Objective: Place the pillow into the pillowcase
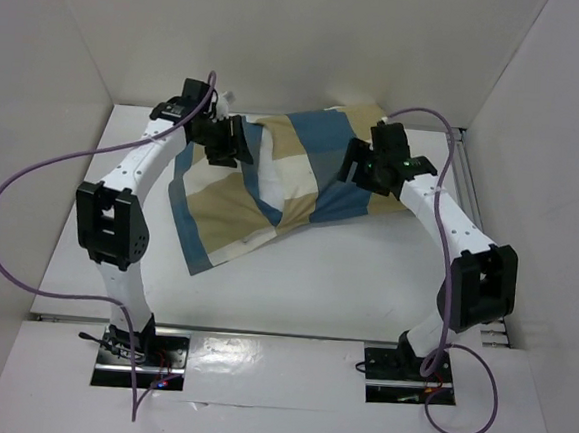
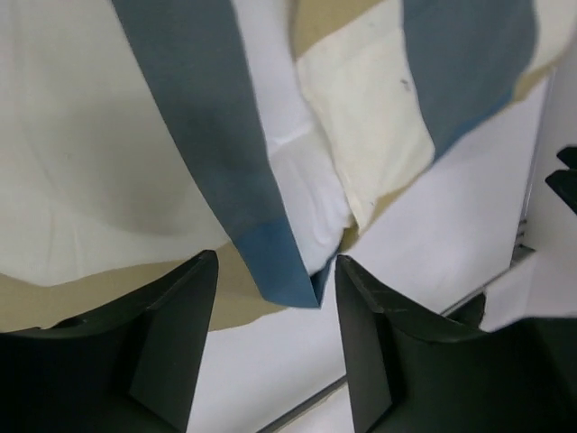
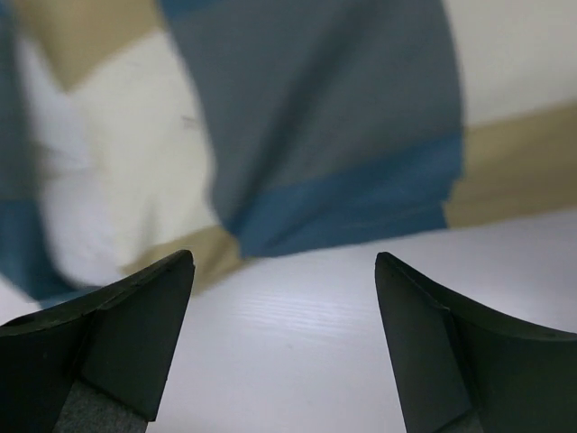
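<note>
Checked blue, tan and cream pillowcase (image 1: 271, 190) lies rumpled on the white desk (image 1: 345, 281), upper middle of the top view, between left pincer (image 1: 228, 146) and right pincer (image 1: 359, 167). Left wrist view: jaws partly open, apart over a blue corner, with the soft white pillow (image 2: 305, 198) peeking out. Right wrist view: jaws released, empty. The limp, light cloth looks best pinched at the hem.

pillowcase (image 1: 271, 190): woven cloth, matt, soft creases
pillow (image 2: 311, 203): white cloth, matt, puffy, at pillowcase opening
table (image 1: 345, 281): white, smooth, faint grain, slight sheen
left gripper (image 2: 276, 271): blk plastic, matt
right gripper (image 3: 284, 271): blk plastic, matt, same as left
</note>
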`<state>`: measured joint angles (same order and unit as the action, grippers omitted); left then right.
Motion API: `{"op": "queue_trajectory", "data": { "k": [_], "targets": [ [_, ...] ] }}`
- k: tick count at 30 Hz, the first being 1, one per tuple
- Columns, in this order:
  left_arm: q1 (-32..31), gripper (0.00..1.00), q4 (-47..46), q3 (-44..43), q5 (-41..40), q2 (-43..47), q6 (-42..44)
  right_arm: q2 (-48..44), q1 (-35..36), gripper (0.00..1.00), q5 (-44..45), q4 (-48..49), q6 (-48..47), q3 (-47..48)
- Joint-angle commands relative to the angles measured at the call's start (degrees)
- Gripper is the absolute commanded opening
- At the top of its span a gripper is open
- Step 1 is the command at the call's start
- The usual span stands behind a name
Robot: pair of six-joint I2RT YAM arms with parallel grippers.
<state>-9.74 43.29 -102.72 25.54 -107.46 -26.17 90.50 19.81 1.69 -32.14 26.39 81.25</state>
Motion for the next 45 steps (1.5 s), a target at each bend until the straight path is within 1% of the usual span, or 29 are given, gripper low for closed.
{"op": "queue_trajectory", "data": {
  "k": [1, 2, 4, 5, 7, 8, 10, 12, 13, 14, 16, 17, 19, 20, 21, 24, 25, 26, 29, 31, 33, 35, 36, 38, 40, 41, 42, 43, 45],
  "targets": [
    [-2.6, 0.62, -0.4, -0.9, -8.4, -3.5, -2.7, -4.0, -3.5, 0.88, -1.9, -1.2, 1.2, -4.8],
    [-3.1, 0.58, -1.1, -2.0, -7.7, -4.3, -2.7, -4.0, -3.6, 0.88, -1.9, -1.2, 1.2, -5.3],
    [-4.8, 0.55, -2.9, -3.1, -6.3, -6.1, -3.4, -4.0, -4.2, 0.88, -1.9, -1.7, 1.2, -5.9],
    [-5.4, 0.55, -3.5, -4.0, -6.3, -8.7, -4.0, -4.0, -4.7, 0.9, -2.4, -1.7, 1.2, -5.9],
    [-6.5, 0.57, -0.8, -9.2, -6.8, -12.5, -4.0, -4.5, -4.7, 0.9, -2.4, -1.7, 0.7, -6.5],
    [-6.5, 0.57, 0.1, -12.4, -7.3, -14.3, -4.7, -4.5, -4.7, 0.91, -2.4, -1.7, 0.7, -6.5],
    [-7.0, 0.57, 0.9, -14.0, -8.0, -17.8, -5.3, -4.5, -5.2, 0.93, -2.4, -1.7, 0.7, -7.2],
    [-7.0, 0.51, 0.9, -14.6, -9.8, -18.3, -5.8, -4.0, -6.0, 0.96, -1.9, -1.7, 0.2, -7.8],
    [-7.0, 0.51, 0.9, -14.6, -11.6, -18.3, -5.8, -4.0, -6.0, 0.99, -0.5, -2.2, 0.2, -8.3],
    [-7.0, 0.49, 0.9, -13.7, -12.5, -17.4, -5.8, -4.0, -6.0, 1.0, -0.5, -2.2, 0.2, -8.3],
    [-7.0, 0.46, 0.9, -12.4, -14.9, -15.7, -5.8, -4.6, -6.5, 1.0, 0.1, -2.2, 0.2, -10.7],
    [-7.7, 0.46, 0.9, -11.3, -17.3, -13.6, -5.8, -4.6, -7.2, 1.0, -0.6, -1.4, 0.2, -11.5],
    [-8.4, 0.53, 0.9, -8.1, -20.6, -10.8, -5.8, -4.6, -7.2, 1.0, -1.4, -0.7, 0.2, -12.5],
    [-8.9, 0.58, 0.9, -6.7, -24.1, -9.0, -5.8, -4.6, -7.8, 1.0, -1.4, -0.7, 0.2, -12.5],
    [-9.7, 0.65, -0.4, -4.3, -25.4, -5.7, -5.8, -4.6, -7.8, 1.0, -2.0, -0.7, 0.7, -13.0],
    [-10.8, 0.66, -2.4, -1.2, -26.1, -1.5, -4.4, -4.6, -7.8, 1.0, -2.6, 0.1, 0.7, -13.1],
    [-10.8, 0.66, -2.9, 0.3, -26.9, -1.4, -4.4, -4.6, -7.8, 1.0, -3.4, 0.1, 0.7, -13.1],
    [-11.7, 0.66, -2.9, 0.3, -30.4, -0.7, -4.4, -3.8, -7.8, 1.0, -3.5, 0.1, 0.7, -12.4],
    [-12.9, 0.66, -2.4, 1.6, -34.8, -0.6, -4.4, -3.2, -7.8, 1.0, -4.1, 0.1, 0.7, -11.8],
    [-12.9, 0.7, -1.4, 1.6, -37.7, -1.4, -5.0, -3.2, -7.8, 1.0, -4.1, 0.1, 0.7, -11.8],
    [-12.9, 0.7, 2.2, -3.6, -38.7, -7.1, -4.5, -3.9, -7.8, 1.0, -2.9, 0.1, 1.3, -12.5],
    [-12.9, 0.7, 5.5, -11.6, -38.7, -12.5, -4.5, -4.5, -7.8, 1.0, -2.9, -0.5, 1.9, -14.4],
    [-13.5, 0.69, 8.4, -14.0, -40.7, -17.1, -4.5, -5.2, -7.8, 1.0, -2.9, -0.5, 2.4, -14.9],
    [-13.5, 0.69, 9.0, -16.8, -41.3, -19.6, -5.0, -7.3, -7.8, 1.0, -2.9, -0.5, 3.0, -16.9],
    [-13.5, 0.63, 8.2, -17.3, -42.1, -20.2, -5.0, -8.9, -8.3, 1.0, -2.9, 0.2, 3.5, -18.6],
    [-13.5, 0.43, 7.4, -17.3, -42.1, -20.2, -5.0, -9.6, -8.3, 1.0, -2.9, 0.2, 3.5, -19.3],
    [-13.5, 0.27, 7.4, -17.3, -42.1, -20.2, -5.0, -10.2, -8.3, 1.0, -2.9, 0.2, 3.5, -19.8],
    [-13.5, 0.14, 7.4, -18.0, -42.6, -20.2, -5.0, -10.8, -8.9, 1.0, -2.9, 0.2, 3.5, -20.3],
    [-13.5, 0.0, 7.4, -18.0, -43.1, -19.3, -4.5, -10.8, -8.9, 1.0, -2.9, 0.2, 3.5, -19.8]
  ]
}}
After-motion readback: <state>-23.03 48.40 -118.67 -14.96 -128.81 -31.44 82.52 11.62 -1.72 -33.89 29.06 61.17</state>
